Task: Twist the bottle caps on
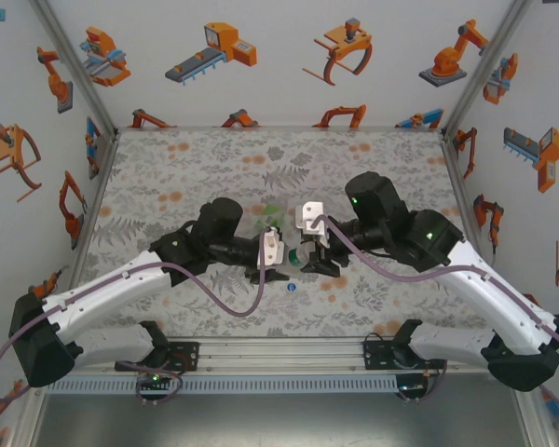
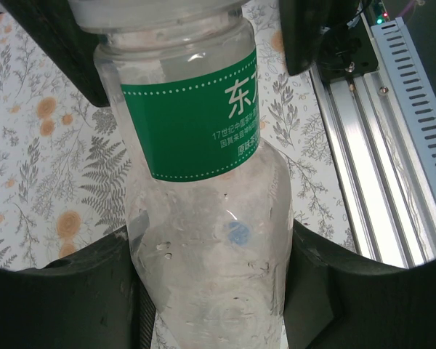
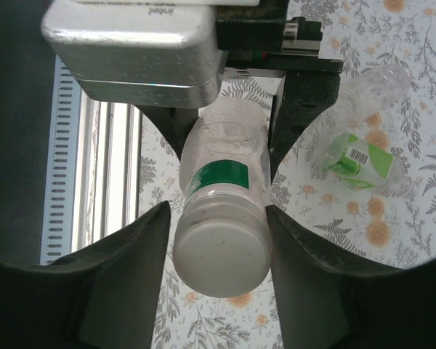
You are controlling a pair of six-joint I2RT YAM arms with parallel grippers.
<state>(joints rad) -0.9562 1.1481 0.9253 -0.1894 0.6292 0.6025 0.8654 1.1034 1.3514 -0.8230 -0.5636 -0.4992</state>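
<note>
A clear bottle with a green label [image 2: 196, 123] is held off the mat, and my left gripper [image 2: 211, 287] is shut on its lower body. A white cap [image 3: 221, 254] sits on its neck. My right gripper [image 3: 219, 218] stands closely round that cap: its right finger [image 3: 305, 269] touches it, and a thin slit of mat shows at the left finger [image 3: 131, 276]. In the top view the two grippers [image 1: 272, 253] [image 1: 315, 253] meet at the mat's middle. A blue cap [image 1: 291, 288] lies loose on the mat just below them; it shows through the bottle [image 2: 237, 233].
A green-tinted bottle with a barcode label [image 3: 360, 160] lies on its side on the patterned mat, behind the grippers [image 1: 275, 214]. The aluminium rail [image 1: 279, 354] with the arm bases runs along the near edge. Printed walls enclose the table.
</note>
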